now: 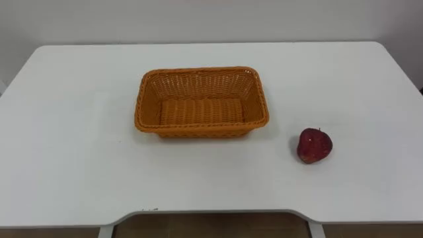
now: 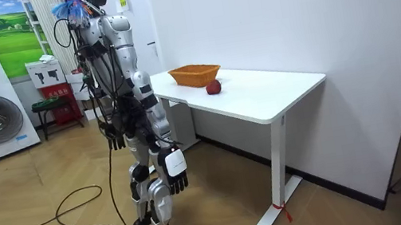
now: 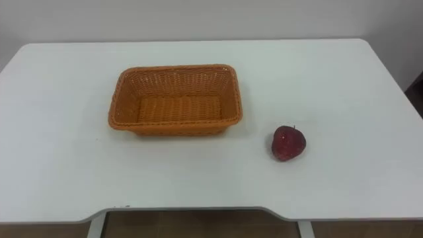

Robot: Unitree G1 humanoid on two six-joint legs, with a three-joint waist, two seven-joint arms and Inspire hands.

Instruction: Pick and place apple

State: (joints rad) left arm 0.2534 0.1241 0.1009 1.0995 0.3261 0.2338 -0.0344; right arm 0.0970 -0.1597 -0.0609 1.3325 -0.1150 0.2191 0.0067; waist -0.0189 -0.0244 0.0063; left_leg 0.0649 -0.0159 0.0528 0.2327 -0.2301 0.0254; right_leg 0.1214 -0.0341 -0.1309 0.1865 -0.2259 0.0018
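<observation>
Stands at front edge of counter (image 1: pixel 66 165), hangs left hand (image 2: pixel 114 134) and right hand (image 2: pixel 177 182) at sides, fingers loose, holding nothing. Leaves apple (image 1: pixel 314 145) on counter toward right edge, apart from basket (image 1: pixel 201 102).

A dark red apple (image 1: pixel 314 145) is seen resting stem-up on the white counter (image 1: pixel 79 165), lower right of centre, well apart from the orange wicker basket (image 1: pixel 140 106) at centre.
</observation>
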